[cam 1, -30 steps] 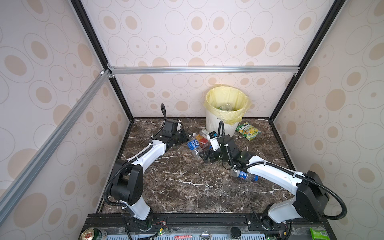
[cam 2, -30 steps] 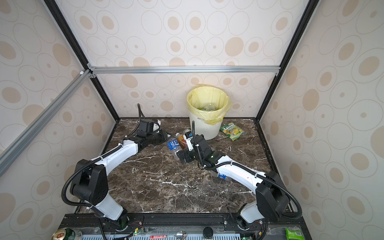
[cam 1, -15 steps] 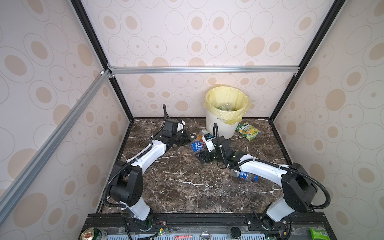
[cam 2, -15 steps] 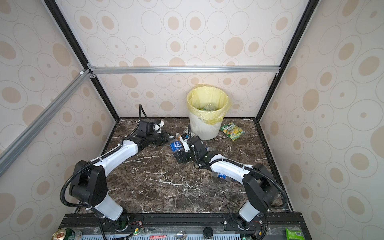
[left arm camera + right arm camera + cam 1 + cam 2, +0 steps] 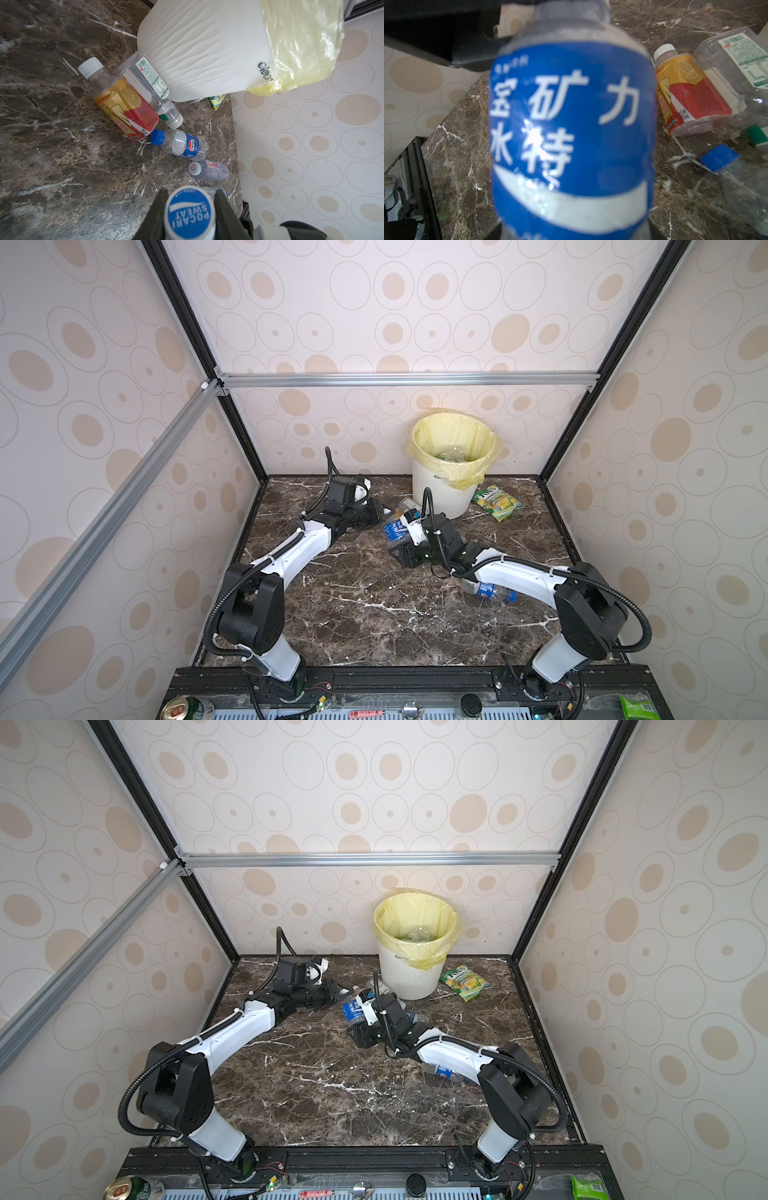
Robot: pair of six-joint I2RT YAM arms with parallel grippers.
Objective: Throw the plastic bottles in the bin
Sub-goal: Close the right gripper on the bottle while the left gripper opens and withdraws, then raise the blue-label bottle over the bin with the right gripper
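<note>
plastic bottle (image 5: 189, 212), cap clamped between left pincer (image 5: 191, 192) tips

Robot lab test booth, aluminium frame (image 5: 407, 379), wallpapered panels (image 5: 374, 302), marble-look tabletop (image 5: 374, 614), left arm (image 5: 299, 547), right arm (image 5: 519, 576)

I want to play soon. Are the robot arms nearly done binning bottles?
Not yet. A clear bottle lies inside the bin. The left gripper is shut on a blue-label bottle at its cap, with the right gripper close by. On the table: an orange-red bottle and at least four clear ones.
</note>
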